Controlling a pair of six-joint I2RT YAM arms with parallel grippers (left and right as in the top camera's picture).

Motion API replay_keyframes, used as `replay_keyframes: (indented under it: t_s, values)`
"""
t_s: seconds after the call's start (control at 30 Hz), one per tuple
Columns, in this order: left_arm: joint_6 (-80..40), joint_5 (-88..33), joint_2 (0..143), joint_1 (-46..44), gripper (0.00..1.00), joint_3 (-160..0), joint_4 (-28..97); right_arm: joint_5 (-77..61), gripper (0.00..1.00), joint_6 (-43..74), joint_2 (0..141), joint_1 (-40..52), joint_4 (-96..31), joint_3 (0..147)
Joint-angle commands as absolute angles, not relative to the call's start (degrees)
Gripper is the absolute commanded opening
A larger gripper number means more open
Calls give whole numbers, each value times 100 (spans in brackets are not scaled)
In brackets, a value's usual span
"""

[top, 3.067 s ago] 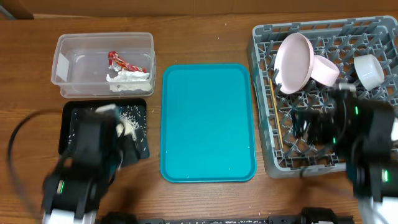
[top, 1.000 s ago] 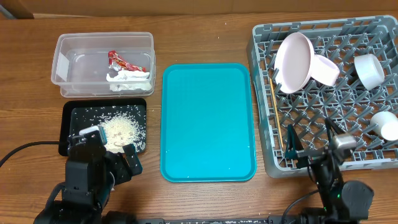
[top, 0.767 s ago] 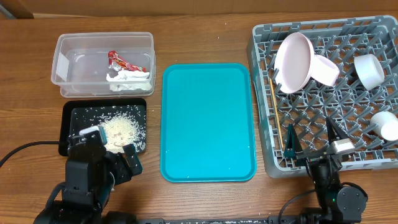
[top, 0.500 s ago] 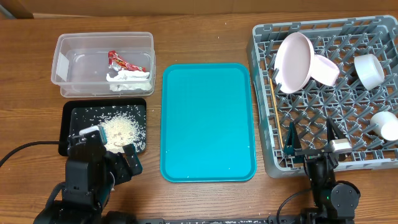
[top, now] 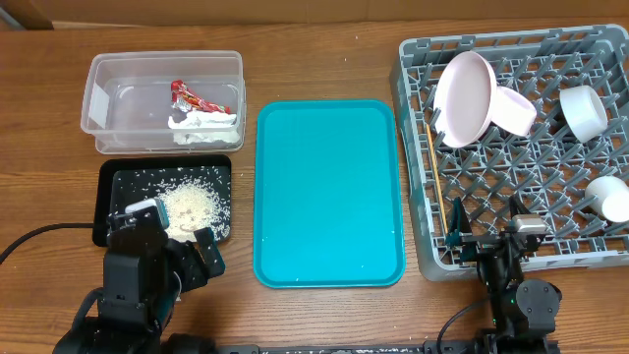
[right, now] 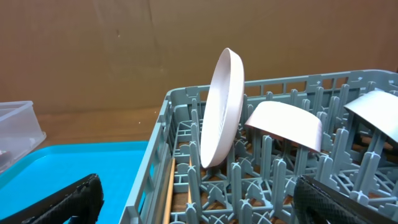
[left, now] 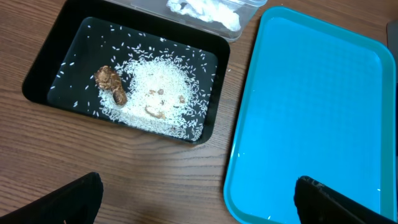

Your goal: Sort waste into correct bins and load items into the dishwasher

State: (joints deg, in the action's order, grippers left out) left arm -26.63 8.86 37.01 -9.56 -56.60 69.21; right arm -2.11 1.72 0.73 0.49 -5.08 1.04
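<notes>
The right gripper (top: 488, 241) and left gripper (top: 172, 236) gape empty, the right over the front of the rack (top: 550, 167) right of the teal tray (top: 329, 192). The plate (top: 464, 98) sits racked. Left of the tray, the wrapper (top: 192, 96) lies in the clear tub (top: 98, 98) and the rice (top: 192, 205) in the black tray (top: 108, 197), so the job looks done.

Bright, even light; seemingly sharp.

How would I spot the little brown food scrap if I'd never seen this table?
Start at the big teal tray in the middle; a shallow black tray lies beside its left edge. At the left end of the white rice heap inside sits the food scrap, the biggest brown lump among white grains.
</notes>
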Motion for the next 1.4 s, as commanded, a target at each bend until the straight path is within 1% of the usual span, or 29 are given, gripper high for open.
replay_keyframes:
  t_s: [0.0,1.03,1.37]
  values:
    - [-2703,958,3673,-978,100,-5640,6917,-152,100,187,16,80,-464,45]
    - [-2703,958,3673,-978,100,-5640,6917,-152,100,187,16,80,-467,45]
    - [-2703,945,3361,-895,100,-5638,6919,-152,100,189,16,80,-467,45]
